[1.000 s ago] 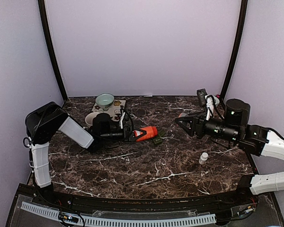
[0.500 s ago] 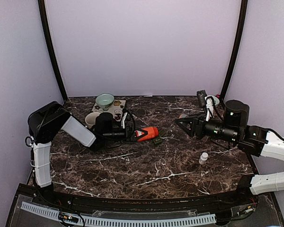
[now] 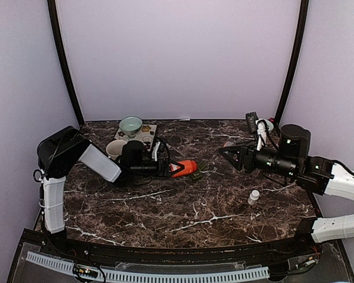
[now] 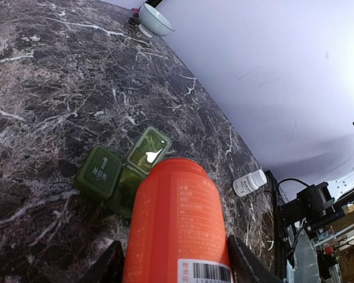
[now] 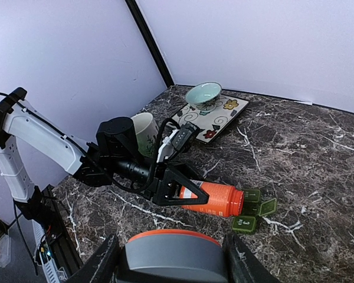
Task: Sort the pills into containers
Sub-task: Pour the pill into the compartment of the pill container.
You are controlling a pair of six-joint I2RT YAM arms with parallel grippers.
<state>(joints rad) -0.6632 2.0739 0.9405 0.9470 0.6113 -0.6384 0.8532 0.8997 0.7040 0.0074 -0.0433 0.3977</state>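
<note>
**A:** What is your left gripper [image 3: 172, 168] doing right now?

**B:** It is gripping the orange pill bottle [image 3: 189, 167] by its labelled end, jaws partly open and pressing on both sides. You are holding that bottle roughly level, left of the table's middle, with its free end pointing right.

**A:** And where is the green pill organizer [image 3: 196, 175] lying?

**B:** It is sitting on the marble table [image 3: 183, 212] just beside the bottle's free end and slightly nearer. In the left wrist view one of its lids is standing flipped open. I cannot tell whether the bottle is touching it.

**A:** Is your right gripper [image 3: 224, 150] carrying anything?

**B:** Yes. Its jaws are standing about half open and clamping a round grey cap [image 5: 165, 247] with an orange rim. It is hovering well to the right of the organizer, fingers pointing left.

**A:** Anything else lying around?

**B:** A small white bottle [image 3: 253, 197] is standing upright near the right side. At far left a teal bowl [image 3: 130, 125] is resting on a patterned tile [image 3: 148, 131], with a white mug [image 3: 112, 147] just nearer.
</note>
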